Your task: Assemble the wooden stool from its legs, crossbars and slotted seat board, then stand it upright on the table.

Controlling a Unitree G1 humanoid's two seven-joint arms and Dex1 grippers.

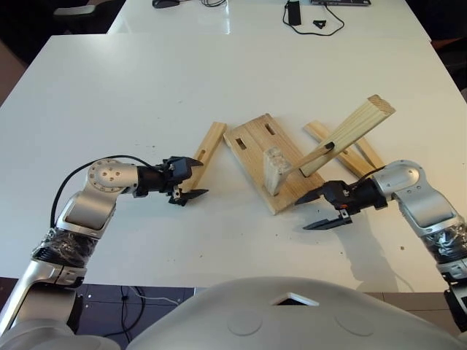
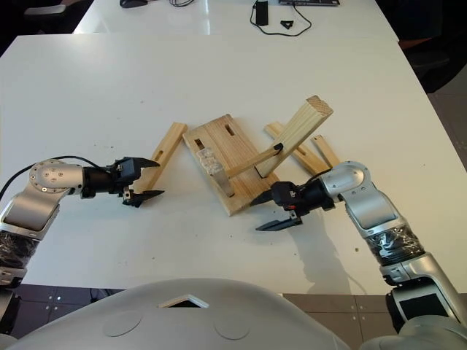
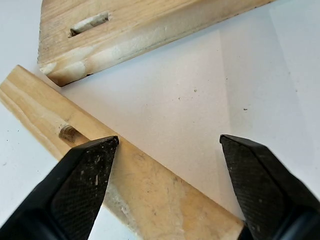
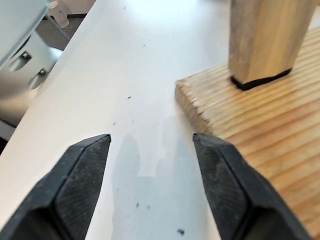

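Observation:
The slotted seat board [image 1: 252, 146] lies flat mid-table. One leg [image 1: 273, 170] stands in it, and a crossbar [image 1: 310, 157] joins it to another leg [image 1: 350, 133] that tilts up to the right. A loose leg [image 1: 208, 148] lies just left of the board. My left gripper [image 1: 188, 180] is open at the near end of that leg; the left wrist view shows the leg [image 3: 145, 190] running under its fingers [image 3: 82, 185]. My right gripper [image 1: 321, 210] is open and empty, just off the board's near corner [image 4: 260, 135].
Two more wooden bars [image 1: 352, 155] lie flat to the right of the board, partly under the tilted leg. A black cable and small items [image 1: 295, 14] lie on a second table behind. Bare white tabletop [image 1: 124, 95] spreads to the left and far side.

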